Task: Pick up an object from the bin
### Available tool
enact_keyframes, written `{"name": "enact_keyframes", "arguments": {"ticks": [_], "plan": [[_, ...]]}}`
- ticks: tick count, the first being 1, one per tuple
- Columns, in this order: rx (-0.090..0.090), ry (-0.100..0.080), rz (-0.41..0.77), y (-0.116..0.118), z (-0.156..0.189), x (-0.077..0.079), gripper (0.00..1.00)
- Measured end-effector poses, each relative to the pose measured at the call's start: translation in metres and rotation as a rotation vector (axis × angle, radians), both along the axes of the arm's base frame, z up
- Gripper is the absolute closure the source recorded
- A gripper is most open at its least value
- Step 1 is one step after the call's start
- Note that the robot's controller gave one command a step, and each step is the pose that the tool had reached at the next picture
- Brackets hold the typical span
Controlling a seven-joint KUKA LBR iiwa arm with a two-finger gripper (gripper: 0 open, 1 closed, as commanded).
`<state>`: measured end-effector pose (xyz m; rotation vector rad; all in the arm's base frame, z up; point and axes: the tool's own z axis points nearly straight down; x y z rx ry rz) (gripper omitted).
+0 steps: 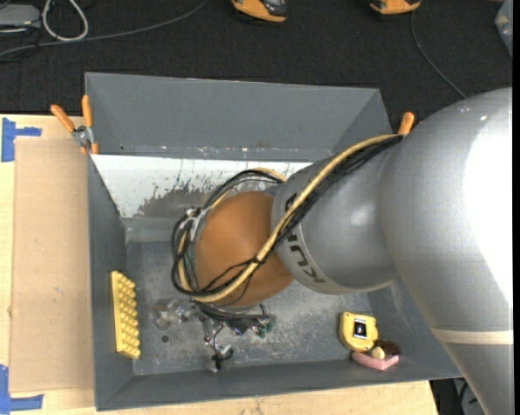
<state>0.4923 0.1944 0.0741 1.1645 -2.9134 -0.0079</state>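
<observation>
The gripper (pixel 217 348), open or closed I cannot tell, hangs just left of and below the bin's (pixel 243 111) middle; best to lower it straight, clear of the near wall.

Scuffed matt grey metal bin (pixel 104 258), studded yellow plastic brick (pixel 125 314)

A long yellow studded block (pixel 126 314) lay flat along the left wall of the bin (pixel 243 128), while a small yellow tape measure (pixel 358 329) touched a pink piece (pixel 378 357) near the lower right corner.
</observation>
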Motion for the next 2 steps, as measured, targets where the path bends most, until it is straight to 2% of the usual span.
{"name": "enact_keyframes", "arguments": {"ticks": [1, 2], "plan": [[0.002, 0.002, 0.136, -0.002, -0.001, -0.004, 0.0], [0.003, 0.006, 0.181, -0.012, 0.055, 0.023, 0.0]]}}
